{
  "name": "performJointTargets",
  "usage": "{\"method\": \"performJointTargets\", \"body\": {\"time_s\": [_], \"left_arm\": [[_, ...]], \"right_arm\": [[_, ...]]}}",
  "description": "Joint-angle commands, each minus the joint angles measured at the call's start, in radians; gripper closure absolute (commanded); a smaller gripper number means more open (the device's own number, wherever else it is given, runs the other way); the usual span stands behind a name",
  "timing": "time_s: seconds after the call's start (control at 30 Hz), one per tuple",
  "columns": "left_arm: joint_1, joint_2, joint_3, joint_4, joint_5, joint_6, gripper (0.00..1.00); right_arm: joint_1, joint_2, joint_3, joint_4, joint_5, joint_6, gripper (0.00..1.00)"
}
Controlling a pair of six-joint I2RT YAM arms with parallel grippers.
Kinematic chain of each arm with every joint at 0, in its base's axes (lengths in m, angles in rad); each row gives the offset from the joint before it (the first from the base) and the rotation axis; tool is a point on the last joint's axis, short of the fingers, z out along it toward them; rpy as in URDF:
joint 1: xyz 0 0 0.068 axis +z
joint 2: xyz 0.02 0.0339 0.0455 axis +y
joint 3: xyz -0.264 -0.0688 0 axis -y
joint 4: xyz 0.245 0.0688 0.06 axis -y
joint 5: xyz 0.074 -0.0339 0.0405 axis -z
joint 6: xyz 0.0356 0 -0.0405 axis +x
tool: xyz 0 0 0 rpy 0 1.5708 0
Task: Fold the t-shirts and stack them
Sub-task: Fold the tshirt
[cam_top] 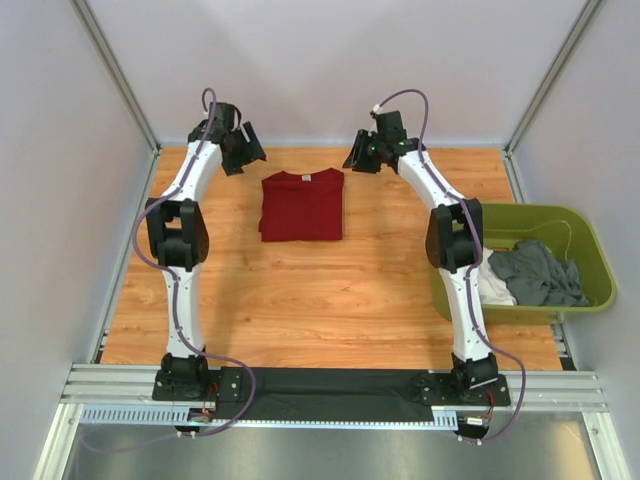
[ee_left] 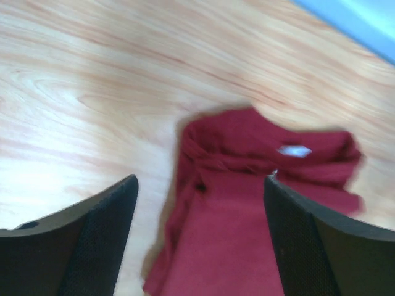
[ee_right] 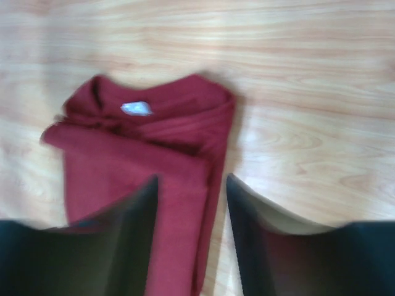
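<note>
- The dark red t-shirt [cam_top: 302, 204] lies folded into a rectangle on the far middle of the desk [cam_top: 300, 300], with its collar toward the far edge.
- From above it looks flat and tidy. The wrist views show bunched folds around the collar and a small white neck label [ee_left: 295, 150].
- The left gripper [cam_top: 243, 152] is just beyond the shirt's far left corner. Its jaws stand wide apart and hold nothing, and the left wrist view shows the shirt below them.
- The right gripper [cam_top: 362, 155] is just beyond the far right corner. Its jaws are also apart, with a narrower gap, and they grip nothing.
- Only the overhead view takes in the olive-green tub [cam_top: 590, 250], at the right side beside the right arm.
- In the tub a dark grey t-shirt [cam_top: 540, 272] lies crumpled, with a white t-shirt [cam_top: 494, 288] bunched against its left side.
</note>
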Motion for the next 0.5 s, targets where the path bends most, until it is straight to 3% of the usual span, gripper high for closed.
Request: {"method": "performJointTargets", "body": {"time_s": [0.0,0.03,0.07,0.13,0.3,0.47], "left_arm": [[-0.011,-0.209,-0.065,0.098,0.166,0.016,0.21],[-0.011,-0.222,-0.091,0.116,0.205,0.004,0.51],[-0.017,-0.229,-0.15,0.177,0.234,-0.033,0.69],[-0.024,-0.232,-0.2,0.233,0.283,-0.06,1.0],[-0.035,-0.171,-0.314,0.444,0.372,-0.186,1.0],[-0.035,-0.111,-0.297,0.48,0.336,-0.174,1.0]], "right_arm": [[0.012,-0.164,-0.077,0.169,-0.129,0.101,0.66],[0.016,-0.174,-0.101,0.187,-0.16,0.112,0.75],[0.027,-0.185,-0.127,0.203,-0.169,0.115,0.89],[0.041,-0.175,-0.134,0.206,-0.165,0.114,1.0],[0.067,-0.123,-0.131,0.189,-0.145,0.092,1.0],[0.068,-0.081,-0.131,0.174,-0.099,0.046,1.0]]}}
